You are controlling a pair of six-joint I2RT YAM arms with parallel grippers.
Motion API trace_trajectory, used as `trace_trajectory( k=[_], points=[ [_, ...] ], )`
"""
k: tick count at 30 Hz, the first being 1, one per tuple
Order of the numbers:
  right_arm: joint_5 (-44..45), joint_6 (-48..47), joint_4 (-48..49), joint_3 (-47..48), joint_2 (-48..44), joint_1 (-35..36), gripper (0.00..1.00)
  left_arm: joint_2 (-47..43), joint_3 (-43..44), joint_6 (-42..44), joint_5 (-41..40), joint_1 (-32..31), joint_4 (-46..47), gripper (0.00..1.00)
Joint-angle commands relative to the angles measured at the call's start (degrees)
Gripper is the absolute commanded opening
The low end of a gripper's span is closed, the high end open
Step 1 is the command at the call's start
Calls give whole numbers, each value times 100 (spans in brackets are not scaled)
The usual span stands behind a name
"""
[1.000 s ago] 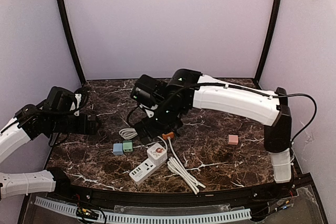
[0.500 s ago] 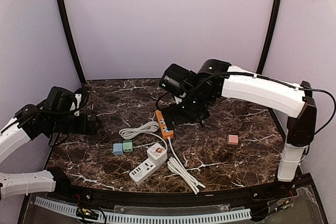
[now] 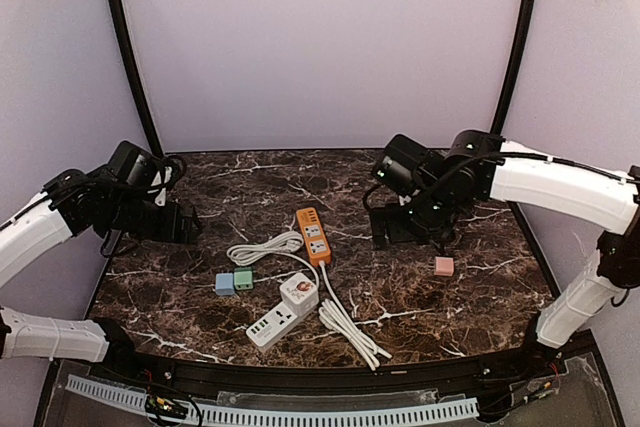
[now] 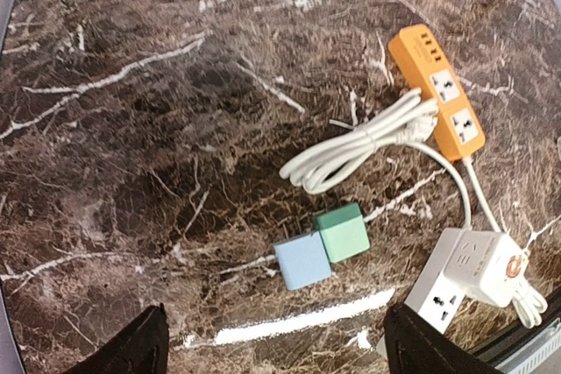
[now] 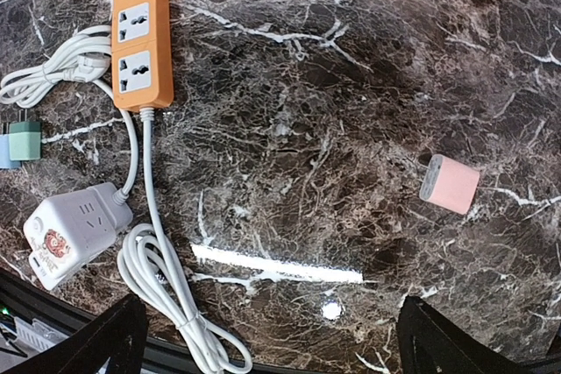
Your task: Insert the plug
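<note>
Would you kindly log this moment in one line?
left gripper: open, empty | right gripper: open, empty | orange power strip: sockets vacant | pink plug: lying free

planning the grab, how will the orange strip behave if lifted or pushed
The strip looks like a rigid plastic bar, so it should probably lift without bending. A white cord leaves its near end, so it will likely trail limp and tug back. Lying flat, it seems unlikely to roll; an off-centre push would probably swivel it.
</note>
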Motion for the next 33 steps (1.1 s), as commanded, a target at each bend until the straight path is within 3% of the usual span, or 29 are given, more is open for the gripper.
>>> trace_trajectory(
  k=[1,13,33],
  points=[
    [1,429,386,-517,-450,-20,99,468,-28,-321,603,-14,-443,84],
    [-223,829,787,-1337,-1305,-21,99,1379,-395,-713,1278,-16,-364,74],
    [-560,961,1207,-1726,-1809,-16,99,2836,-381,-1056,1556,-23,227,69]
  ],
)
